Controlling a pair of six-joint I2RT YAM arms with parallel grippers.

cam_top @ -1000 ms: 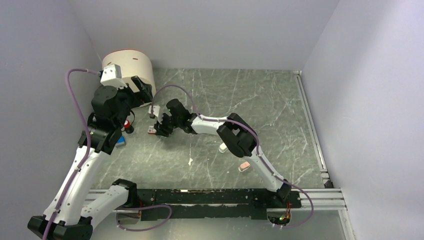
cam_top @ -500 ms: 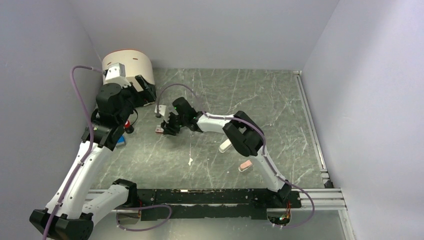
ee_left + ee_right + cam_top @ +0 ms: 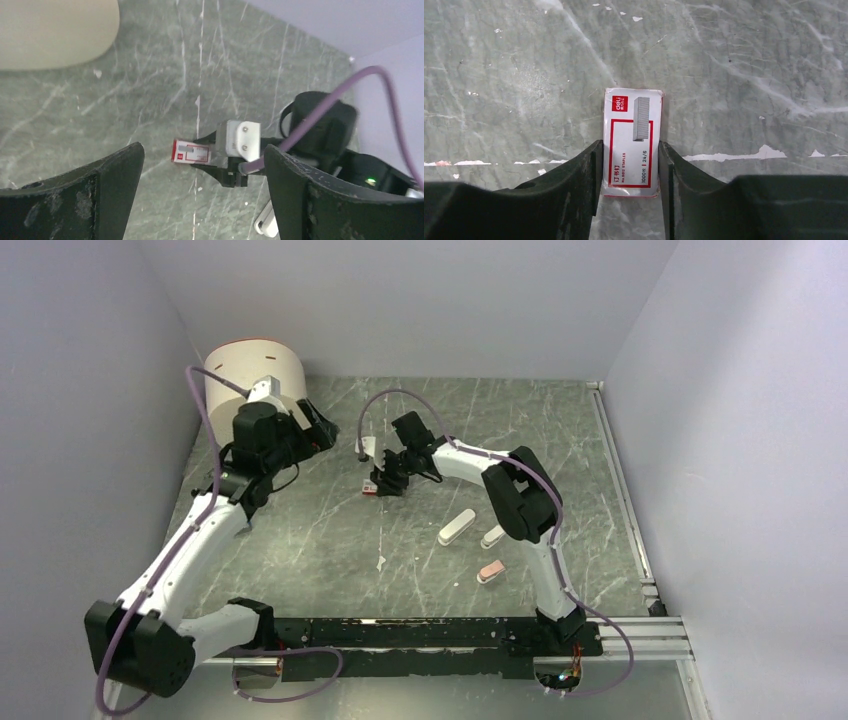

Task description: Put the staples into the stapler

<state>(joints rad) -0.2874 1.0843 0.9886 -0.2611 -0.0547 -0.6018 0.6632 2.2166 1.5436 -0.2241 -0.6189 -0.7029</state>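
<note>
My right gripper (image 3: 630, 165) is shut on the red-and-white staples box (image 3: 633, 142), one finger against each long side, low over the marble table. In the top view the box (image 3: 370, 488) sits at the tip of the right gripper (image 3: 384, 483). The slim white stapler (image 3: 456, 527) lies on the table to the right of it, apart from both grippers. My left gripper (image 3: 322, 436) is open and empty, to the left of the box. In the left wrist view the box (image 3: 191, 151) shows between its wide-spread fingers (image 3: 100, 200). No loose dark grey block of staples shows.
A short white stubby piece (image 3: 492, 537) lies beside the stapler and a pink stubby piece (image 3: 489, 571) nearer the front. A large cream cylinder (image 3: 255, 370) stands at the back left corner. A rail (image 3: 620, 480) runs along the table's right edge.
My right gripper has carried the staples box to the right, toward the table's middle. My left arm has swung down and right, away from the left wall; its gripper now points at the box.
</note>
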